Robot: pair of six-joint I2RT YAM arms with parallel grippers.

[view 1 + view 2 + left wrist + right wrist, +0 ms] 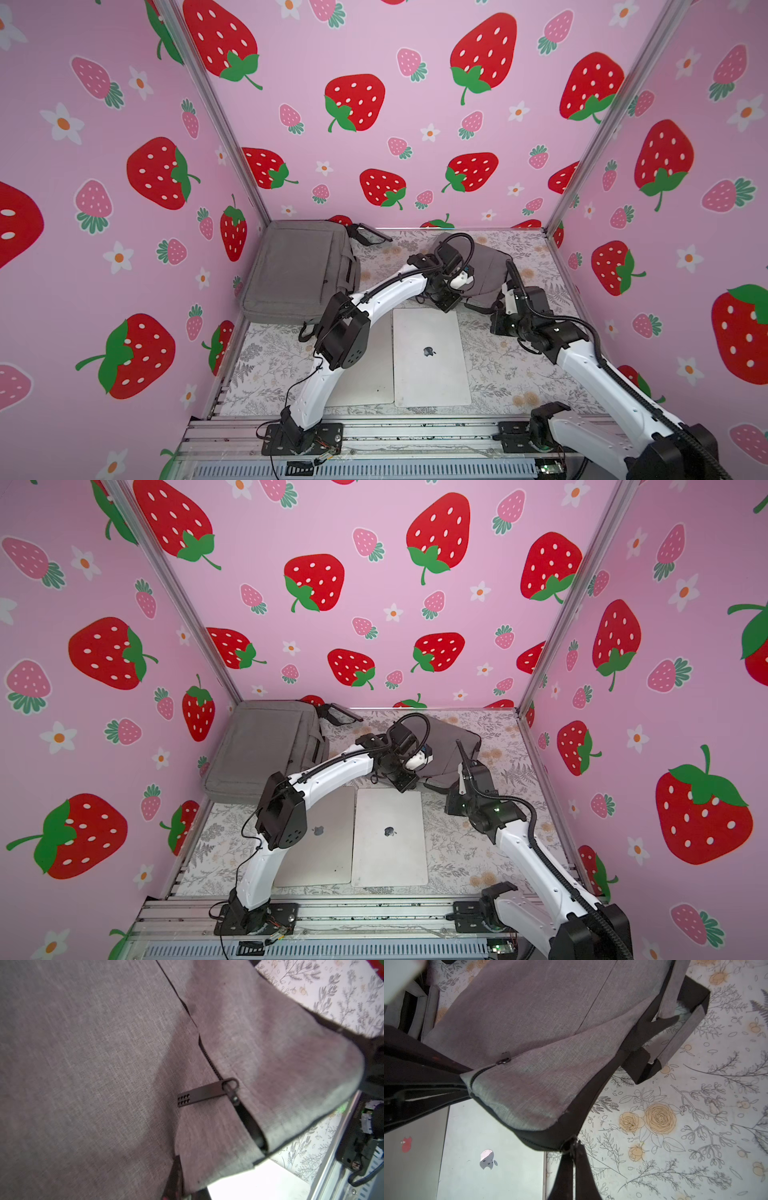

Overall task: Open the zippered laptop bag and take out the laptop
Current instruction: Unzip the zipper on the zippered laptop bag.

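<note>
Now my right fingers (563, 1176) pinch together on the zipper pull (571, 1145) at the bag's (529, 1012) black edge, my left fingers (436, 1064) clamped on its grey corner.

Laptop bag (542, 1012): grey woven cloth, matt, visibly coarse weave, with smooth black fabric edging. Zip pull (199, 1095): dark matt metal, perforated. Laptop (430, 357): smooth silver metal, satin finish. Table cover (675, 1105): smooth printed floral sheet. Walls (415, 124): matt printed panels.
</note>
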